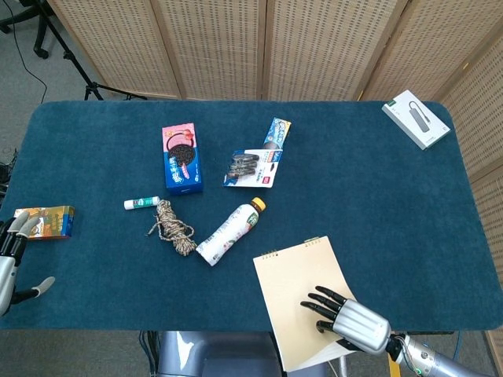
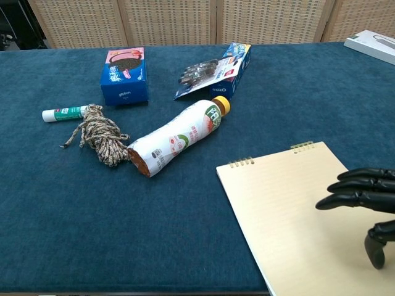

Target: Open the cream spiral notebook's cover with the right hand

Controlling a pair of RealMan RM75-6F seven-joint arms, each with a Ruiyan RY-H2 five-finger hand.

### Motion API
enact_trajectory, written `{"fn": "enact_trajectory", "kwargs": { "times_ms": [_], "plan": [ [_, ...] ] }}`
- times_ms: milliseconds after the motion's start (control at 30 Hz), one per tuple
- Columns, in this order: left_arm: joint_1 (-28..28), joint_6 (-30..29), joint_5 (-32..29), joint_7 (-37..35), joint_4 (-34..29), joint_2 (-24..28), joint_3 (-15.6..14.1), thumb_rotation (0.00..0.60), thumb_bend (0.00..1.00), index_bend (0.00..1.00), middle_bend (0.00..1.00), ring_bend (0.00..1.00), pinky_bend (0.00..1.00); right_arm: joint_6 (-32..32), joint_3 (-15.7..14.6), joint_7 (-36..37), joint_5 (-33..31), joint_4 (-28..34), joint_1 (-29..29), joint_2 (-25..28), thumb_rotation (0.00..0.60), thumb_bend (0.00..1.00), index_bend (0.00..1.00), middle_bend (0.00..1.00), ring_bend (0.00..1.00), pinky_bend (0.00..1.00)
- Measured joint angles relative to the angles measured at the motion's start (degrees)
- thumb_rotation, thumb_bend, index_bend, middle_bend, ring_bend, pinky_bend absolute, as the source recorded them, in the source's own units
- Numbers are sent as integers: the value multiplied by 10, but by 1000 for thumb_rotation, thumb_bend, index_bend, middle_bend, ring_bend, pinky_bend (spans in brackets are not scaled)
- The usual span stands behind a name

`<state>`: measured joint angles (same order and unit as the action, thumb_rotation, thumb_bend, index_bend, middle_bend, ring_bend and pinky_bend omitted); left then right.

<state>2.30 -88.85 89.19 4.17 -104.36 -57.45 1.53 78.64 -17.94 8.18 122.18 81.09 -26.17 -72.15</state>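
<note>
The cream spiral notebook [image 1: 302, 302] lies flat under the right hand [image 1: 346, 323] at the near edge of the blue table [image 1: 377, 188], its bottom overhanging that edge in the head view. It looks light, and its cover is a thin, flexible sheet that will likely bend rather than swing stiffly. The spiral binding [image 2: 271, 154] runs along the far edge, ahead of the fingertips, so the cover hinges there. The free near edge or a near corner, back toward the palm, is the best place to take hold. The cover looks smooth, so pads pressing flat on it may slide the whole book instead of lifting one sheet.

The right hand's dark fingers [image 2: 355, 188] are extended and slightly spread over the right part of the cover, with the thumb hanging below them nearer the camera in the chest view. They enclose nothing. Whether the tips press the cover or hover just above it, I cannot tell.

The left hand [image 1: 9, 255] sits far off at the table's left edge, fingers loosely apart and empty, just beside a small colourful box [image 1: 45, 222].
</note>
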Motion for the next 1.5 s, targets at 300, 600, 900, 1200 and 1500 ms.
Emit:
{"fn": "enact_trajectory", "kwargs": {
  "times_ms": [300,600,900,1200,1500],
  "plan": [
    [-1,-1,-1,-6,0,3,0,600,0,0,0,0,0,-15,52,16,-75,54,-16,8,600,813,697,101,0,0],
    [0,0,-3,-9,0,4,1,600,0,0,0,0,0,-99,159,18,-241,102,-59,12,600,826,703,102,0,0],
    [4,10,-20,-10,-1,5,6,600,0,0,0,0,0,-216,284,-50,-479,80,-133,-20,600,827,707,113,0,0],
    [19,43,-66,-18,-1,11,20,600,0,0,0,0,0,-279,372,-173,-703,-105,-232,-125,600,654,569,74,0,0],
    [30,65,-92,-22,2,14,29,600,0,0,0,0,0,-279,400,-210,-732,-249,-277,-202,600,0,0,0,0,0]
  ]
}}
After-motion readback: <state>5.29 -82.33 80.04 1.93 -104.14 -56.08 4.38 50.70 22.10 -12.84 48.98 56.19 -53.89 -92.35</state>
